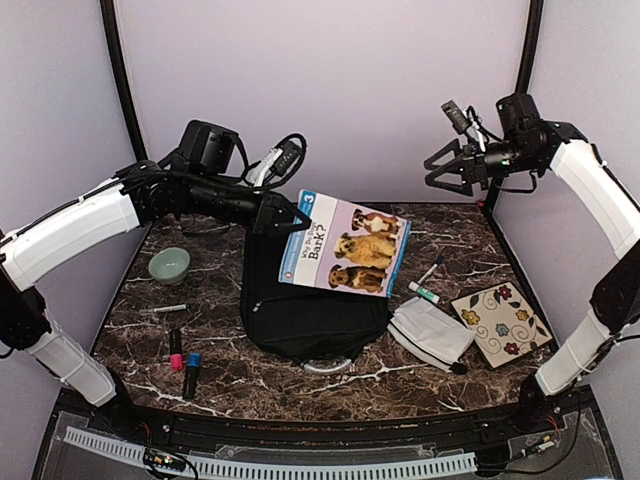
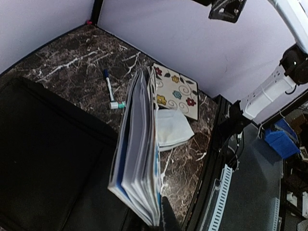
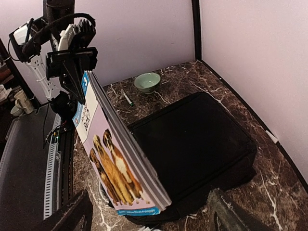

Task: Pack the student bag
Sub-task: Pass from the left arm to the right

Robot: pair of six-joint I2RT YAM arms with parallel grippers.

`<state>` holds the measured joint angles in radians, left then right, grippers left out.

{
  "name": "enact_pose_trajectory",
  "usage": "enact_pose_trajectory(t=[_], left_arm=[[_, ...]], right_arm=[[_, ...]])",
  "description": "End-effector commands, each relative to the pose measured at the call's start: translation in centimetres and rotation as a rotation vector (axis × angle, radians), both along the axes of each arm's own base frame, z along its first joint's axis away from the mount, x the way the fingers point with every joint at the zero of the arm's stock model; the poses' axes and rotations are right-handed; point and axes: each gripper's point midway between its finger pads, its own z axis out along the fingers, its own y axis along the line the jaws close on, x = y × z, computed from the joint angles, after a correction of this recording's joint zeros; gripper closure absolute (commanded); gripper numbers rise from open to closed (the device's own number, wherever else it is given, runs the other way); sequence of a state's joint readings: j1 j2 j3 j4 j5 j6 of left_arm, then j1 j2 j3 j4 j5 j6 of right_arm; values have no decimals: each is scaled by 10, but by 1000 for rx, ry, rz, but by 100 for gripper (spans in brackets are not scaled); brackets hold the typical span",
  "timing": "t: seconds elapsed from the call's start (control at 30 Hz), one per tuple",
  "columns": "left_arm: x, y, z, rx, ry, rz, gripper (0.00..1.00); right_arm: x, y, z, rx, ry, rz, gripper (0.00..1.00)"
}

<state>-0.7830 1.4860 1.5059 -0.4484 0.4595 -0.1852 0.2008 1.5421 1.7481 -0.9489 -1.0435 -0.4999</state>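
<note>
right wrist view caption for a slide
Left fingers hold the dog book by a corner over the student bag, green bowl beyond

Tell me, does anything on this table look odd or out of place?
The dog book is the odd one: it hangs tilted above the student bag, pinched at one corner by the left pincer, pages slightly fanned. Nothing looks spilled or broken.

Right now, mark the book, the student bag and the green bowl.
book (image 1: 345, 245), top external view, middle of its cover.
student bag (image 1: 300, 322), top external view, bare front panel.
green bowl (image 1: 169, 266), top external view, its inside.
</note>
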Motion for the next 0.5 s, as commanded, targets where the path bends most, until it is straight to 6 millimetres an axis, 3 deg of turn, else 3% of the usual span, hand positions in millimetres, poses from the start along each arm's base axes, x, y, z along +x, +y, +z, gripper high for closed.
enact_pose_trajectory(t=[0.0, 0.2, 0.47], left_arm=[[-29, 9, -28, 139, 73, -153, 100], [-50, -5, -50, 242, 84, -272, 100], [-76, -26, -30, 180, 20, -341, 100]], right_arm=[[-16, 26, -34, -121, -12, 146, 19], [-60, 60, -85, -205, 76, 326, 24], [-103, 97, -108, -231, 117, 457, 25]])
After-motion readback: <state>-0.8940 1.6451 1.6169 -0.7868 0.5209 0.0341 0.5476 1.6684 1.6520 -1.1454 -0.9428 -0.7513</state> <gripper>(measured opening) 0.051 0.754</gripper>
